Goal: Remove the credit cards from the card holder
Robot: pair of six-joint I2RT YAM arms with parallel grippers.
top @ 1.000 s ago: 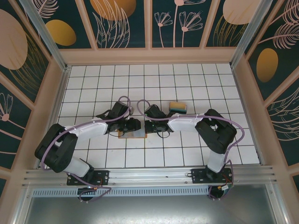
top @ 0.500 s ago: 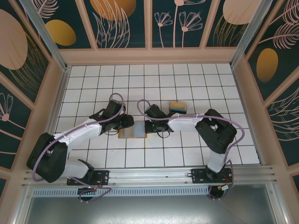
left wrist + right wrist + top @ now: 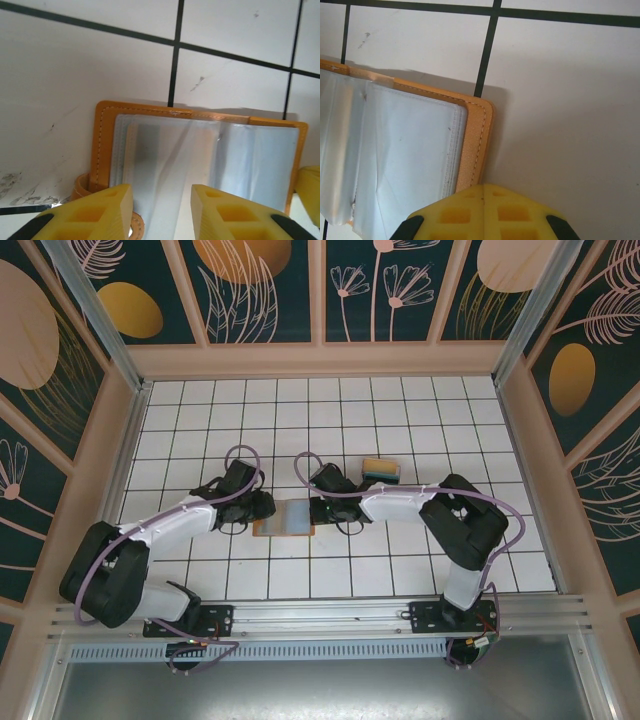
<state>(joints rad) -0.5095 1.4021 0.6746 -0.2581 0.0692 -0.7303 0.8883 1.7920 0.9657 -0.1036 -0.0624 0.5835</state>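
Our left hand (image 3: 161, 194) hovers narrowly parted above the open card holder's (image 3: 200, 150) left half; our right hand (image 3: 482, 189), closed tight, sits at its right edge on the counter (image 3: 565, 100).

- Left arm (image 3: 175, 522): white shells, black joints; lilac cable (image 3: 229, 458) loops behind the left pincer (image 3: 161, 202).
- Right arm (image 3: 395, 502): same colours, same cable.
- Fingers (image 3: 95, 215): yellow, with square recesses.

Looking down from above and behind over the whole table (image 3: 330, 575); from each wrist, close and steep onto the open card holder (image 3: 283, 519), shared by all three
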